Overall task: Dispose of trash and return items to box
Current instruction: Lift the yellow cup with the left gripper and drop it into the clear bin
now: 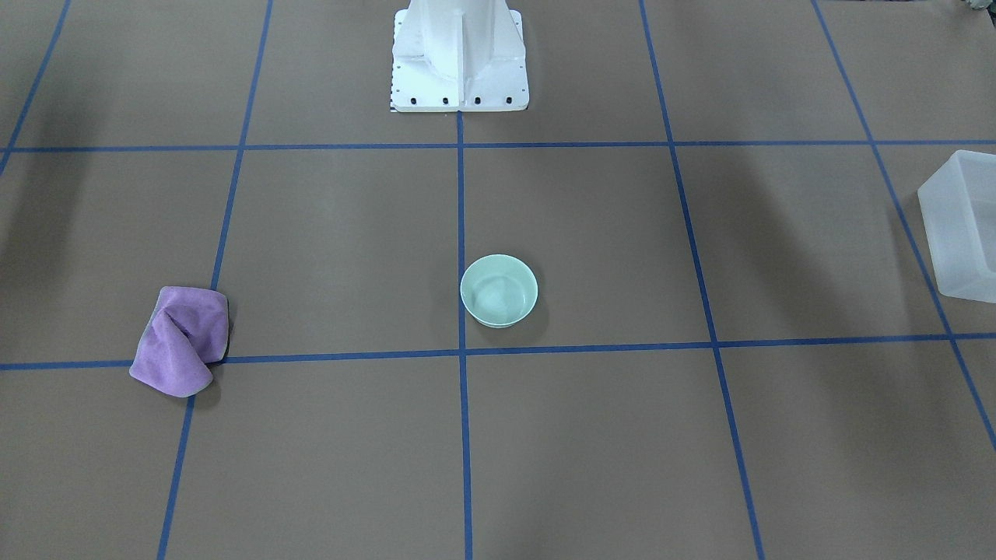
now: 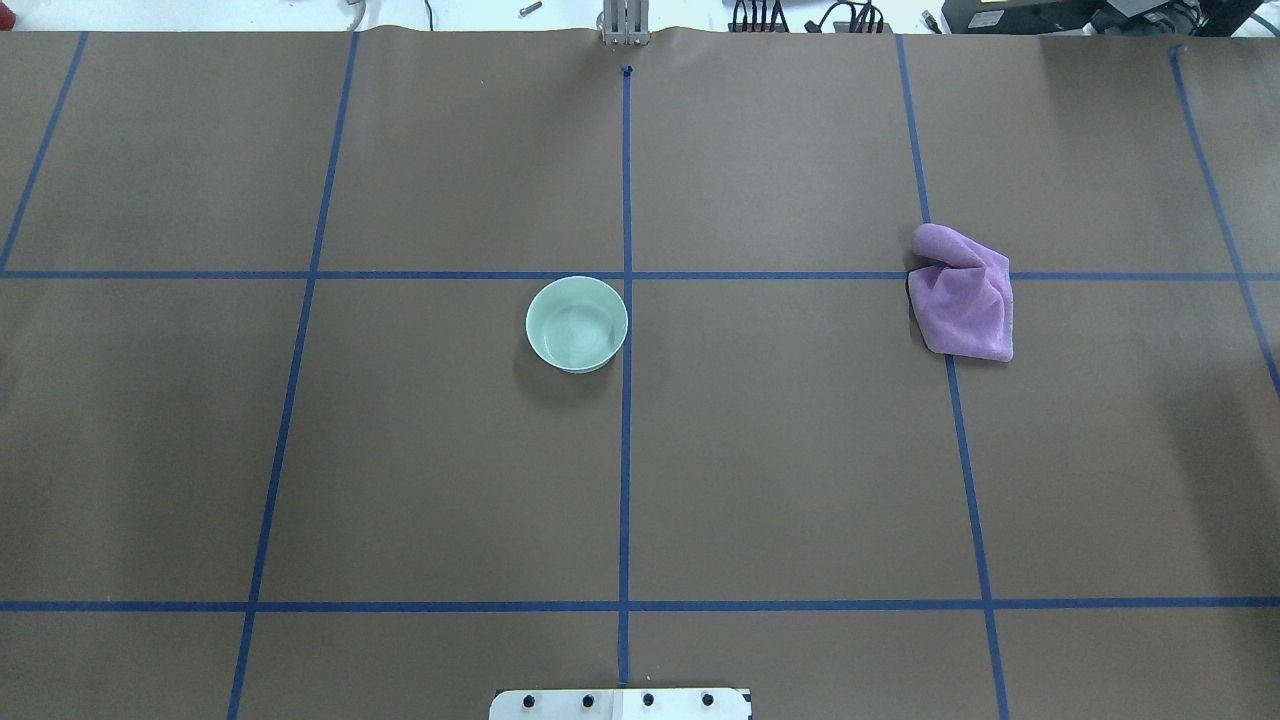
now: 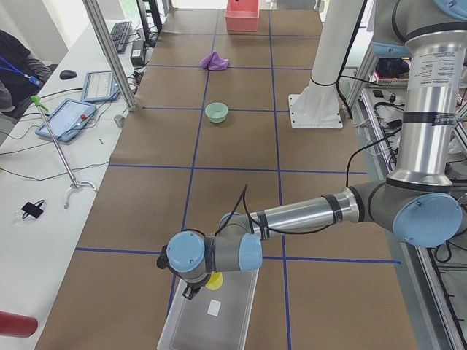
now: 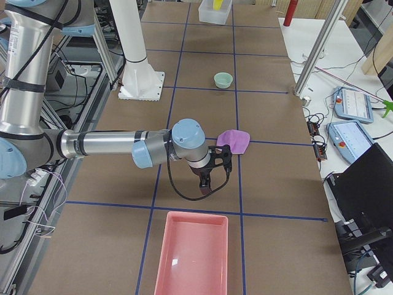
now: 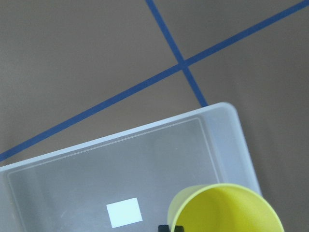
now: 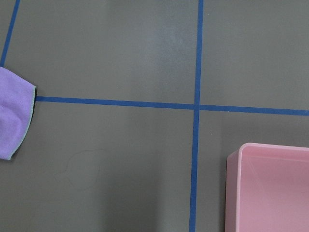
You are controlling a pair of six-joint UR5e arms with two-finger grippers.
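My left gripper (image 3: pixel 204 286) holds the yellow cup (image 5: pixel 224 210) over one end of the frosted white box (image 5: pixel 227 125). A dark fingertip (image 5: pixel 172 228) shows at the cup's rim, so the gripper is shut on it. The mint-green bowl (image 2: pixel 577 323) stands upright and alone at the table's middle, just left of the centre tape line. My right gripper (image 4: pixel 206 181) hangs high over bare table between the purple cloth (image 4: pixel 234 141) and the pink tray (image 4: pixel 191 252); whether it is open or shut I cannot tell. No trash shows in any view.
The crumpled purple cloth (image 2: pixel 963 293) lies on a tape crossing on my right side. The pink tray (image 6: pixel 270 188) sits at the table's right end and the box (image 1: pixel 961 225) at its left end. A desk with tablets (image 3: pixel 69 117) runs along the far edge.
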